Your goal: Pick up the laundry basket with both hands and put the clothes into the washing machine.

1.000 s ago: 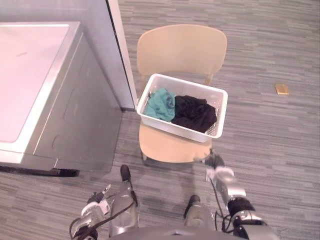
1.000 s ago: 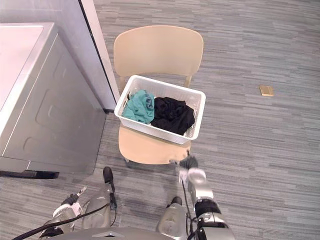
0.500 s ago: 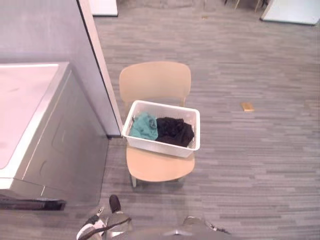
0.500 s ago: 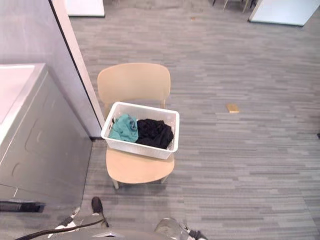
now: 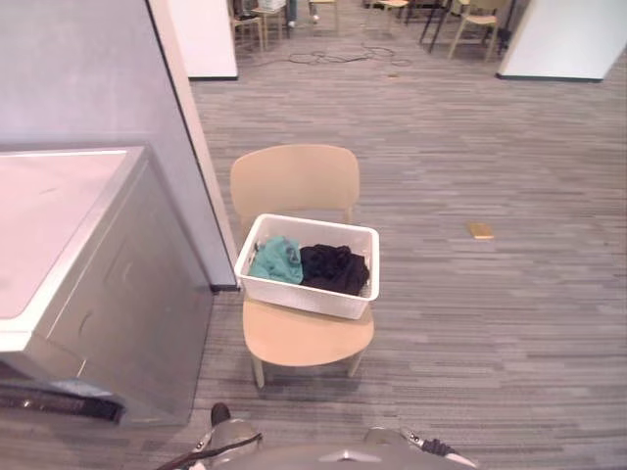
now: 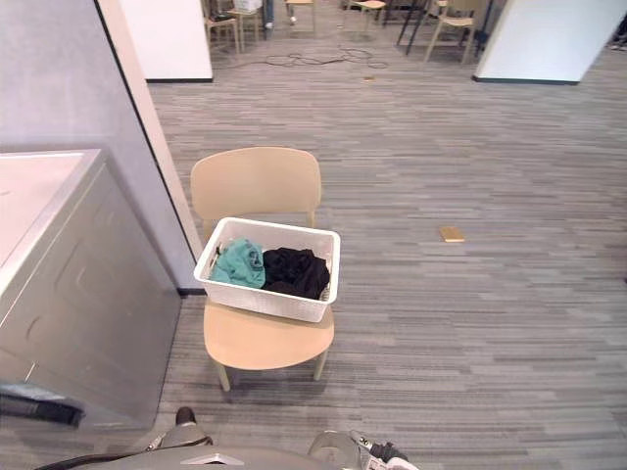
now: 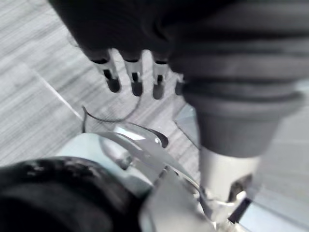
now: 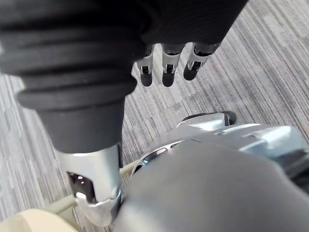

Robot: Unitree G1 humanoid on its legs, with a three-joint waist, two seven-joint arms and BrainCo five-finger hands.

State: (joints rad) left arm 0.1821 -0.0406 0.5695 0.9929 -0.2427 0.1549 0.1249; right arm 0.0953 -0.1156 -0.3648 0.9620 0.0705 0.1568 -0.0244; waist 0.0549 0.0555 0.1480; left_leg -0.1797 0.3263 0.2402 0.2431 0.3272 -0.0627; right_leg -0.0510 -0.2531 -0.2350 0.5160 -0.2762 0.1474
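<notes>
The basket looks light and stiff, best held by both end rims; left hand and right hand hang open.

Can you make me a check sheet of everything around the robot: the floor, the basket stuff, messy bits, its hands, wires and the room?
Surface: grey striped carpet floor; tan chair carries the basket.
Job's things: white laundry basket on the chair seat, teal cloth and black cloth inside; grey washing machine left of the chair.
Clutter: small tan flat thing on the floor, right of the chair.
Hands: left hand and right hand hang relaxed, holding nothing.
Cables: thin cables on the floor far back.
Surroundings: grey wall behind the machine; more chairs far back.
</notes>
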